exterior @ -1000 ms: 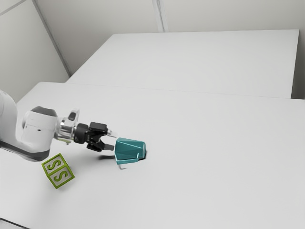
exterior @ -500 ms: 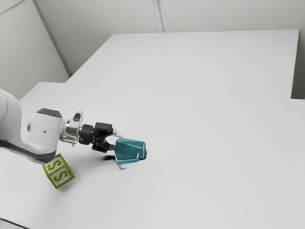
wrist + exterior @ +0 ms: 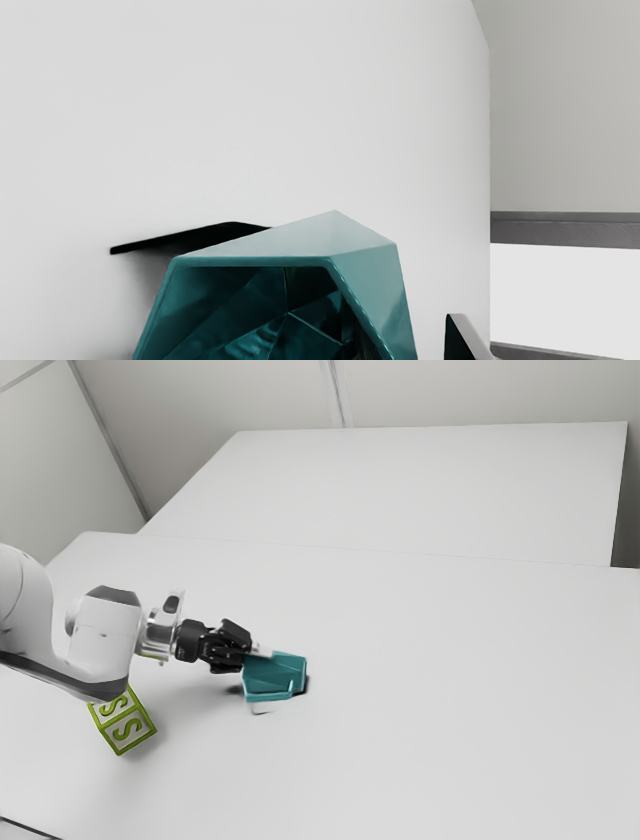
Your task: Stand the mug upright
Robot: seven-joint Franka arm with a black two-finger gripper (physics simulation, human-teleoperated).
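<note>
The teal faceted mug lies on its side on the white table, its mouth turned toward my hand. My gripper is at the mouth end, with one pale fingertip over the mug's upper side. In the wrist view the mug shows its open mouth and dark hollow inside. The gripper stands open across one wall: one finger is outside with a gap to the wall, and a dark shape inside the mouth appears to be the other, mostly hidden.
A green and cream letter block sits near the arm, toward the exterior view's lower left, partly behind the forearm. The white table extends toward the exterior view's right, with another white surface behind it.
My hand has advanced toward the exterior view's right, up to the mug's mouth, and has turned, with its fingers now overlapping the mug. The mug and the block have stayed put.
</note>
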